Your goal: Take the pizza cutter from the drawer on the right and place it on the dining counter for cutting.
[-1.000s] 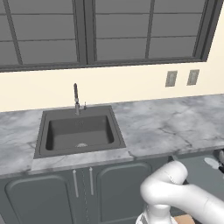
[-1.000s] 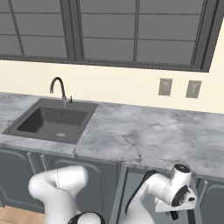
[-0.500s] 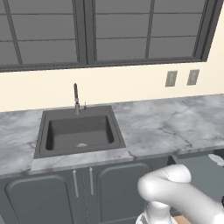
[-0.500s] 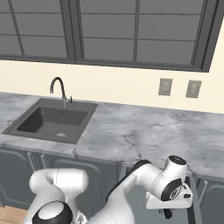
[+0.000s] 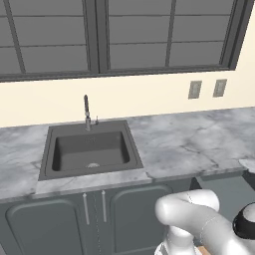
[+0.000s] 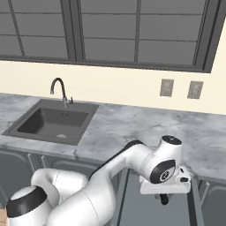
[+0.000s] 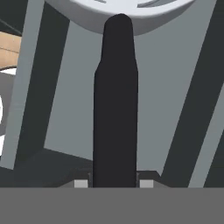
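The pizza cutter (image 7: pixel 114 109) fills the hand view as a black handle running up to its pale grey wheel (image 7: pixel 118 6) at the top edge. My gripper (image 7: pixel 111 183) is shut on the handle, with one fingertip on each side of it. In the right base view the gripper (image 6: pixel 164 194) hangs just under the worktop's front edge, over the open drawer (image 6: pixel 137 205), and the dark handle (image 6: pixel 164 201) pokes out below the hand. The drawer's grey inside (image 5: pixel 221 191) also shows at the lower right of the left base view. The dining counter is out of view.
A dark sink (image 5: pixel 89 149) with a faucet (image 5: pixel 86 112) sits in the marble worktop (image 5: pixel 189 144). Dark grey cupboard doors (image 5: pixel 50 224) stand below it. Two wall outlets (image 6: pixel 167 87) and a window are behind. My own arm bends across the front of the cabinets.
The hand has risen a little and shifted left over the drawer with the pizza cutter still in it. The elbow has swung along. The base has not moved.
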